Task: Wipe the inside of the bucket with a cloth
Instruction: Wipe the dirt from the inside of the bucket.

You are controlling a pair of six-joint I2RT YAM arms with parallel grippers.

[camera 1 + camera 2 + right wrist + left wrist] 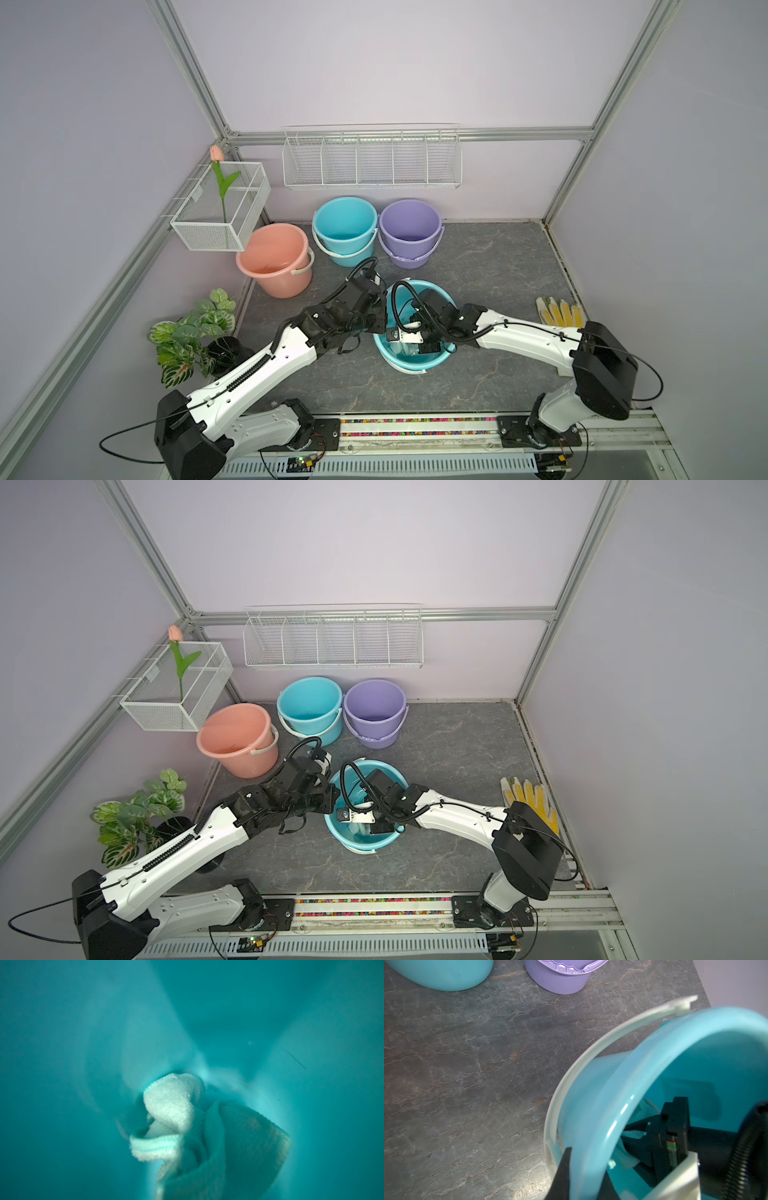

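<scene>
Inside the bucket (pixel 412 366), the right gripper (pixel 636 1134) pinches the bunched cloth (pixel 172 1103), pointing toward the bucket's bottom; the left gripper (pixel 585 1178) clamps the rim.

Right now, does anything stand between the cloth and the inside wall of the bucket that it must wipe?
Nothing visible does. The cloth, bunched in the right gripper, is already inside the teal bucket, at its inner wall. The left gripper only clamps the rim.

A robot lab cell — aluminium frame (pixel 519 134), plain lilac walls (pixel 415 62).
</scene>
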